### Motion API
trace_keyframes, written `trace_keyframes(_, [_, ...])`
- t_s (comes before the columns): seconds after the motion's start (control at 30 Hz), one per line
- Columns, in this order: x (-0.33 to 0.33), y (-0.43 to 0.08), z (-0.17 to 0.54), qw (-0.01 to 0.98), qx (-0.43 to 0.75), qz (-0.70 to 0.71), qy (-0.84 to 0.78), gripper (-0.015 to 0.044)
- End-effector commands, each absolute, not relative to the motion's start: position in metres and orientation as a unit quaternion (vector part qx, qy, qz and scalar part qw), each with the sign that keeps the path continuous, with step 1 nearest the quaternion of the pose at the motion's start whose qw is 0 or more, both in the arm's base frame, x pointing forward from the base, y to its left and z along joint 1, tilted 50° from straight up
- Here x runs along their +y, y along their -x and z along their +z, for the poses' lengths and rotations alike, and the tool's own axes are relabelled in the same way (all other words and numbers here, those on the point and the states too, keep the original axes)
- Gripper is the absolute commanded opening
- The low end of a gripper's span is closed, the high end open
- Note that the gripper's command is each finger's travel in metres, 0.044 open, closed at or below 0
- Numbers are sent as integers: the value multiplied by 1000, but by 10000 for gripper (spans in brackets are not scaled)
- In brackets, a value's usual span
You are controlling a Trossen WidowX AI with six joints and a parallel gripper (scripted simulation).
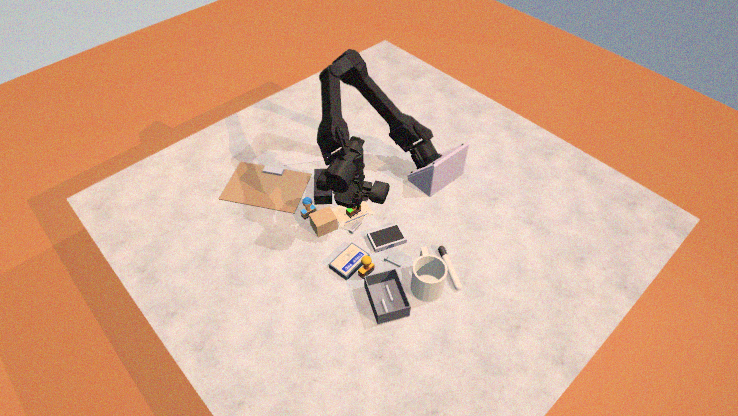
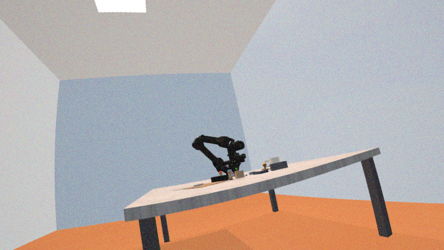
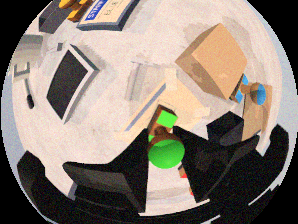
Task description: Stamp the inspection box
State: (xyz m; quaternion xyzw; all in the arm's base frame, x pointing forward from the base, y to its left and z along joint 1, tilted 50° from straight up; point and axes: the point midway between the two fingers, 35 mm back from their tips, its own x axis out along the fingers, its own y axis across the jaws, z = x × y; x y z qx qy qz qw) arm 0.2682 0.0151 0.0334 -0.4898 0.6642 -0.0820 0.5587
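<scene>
My gripper is shut on a stamp with a green knob and a brown base with a green patch, held upright low over a cream card. The wrist view does not show whether the base touches the card, and the stamp's lettering is hidden. A blue strip crosses the card; any print under the stamp is hidden. A dark-topped pad in a pale case lies beyond the card. A flat tin labelled as a stamp pad lies farther off.
A cardboard-coloured block and a blue-knobbed stamp stand close to the card. A yellow-knobbed stamp, dark tray, mug and marker lie farther away. A clipboard lies left.
</scene>
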Motion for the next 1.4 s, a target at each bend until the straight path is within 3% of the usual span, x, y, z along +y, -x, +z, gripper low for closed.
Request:
trace_keyframes(0.0, [17, -268, 35, 560, 664, -83, 489, 0])
trace_keyframes(1.37, [58, -264, 69, 560, 664, -82, 488, 0])
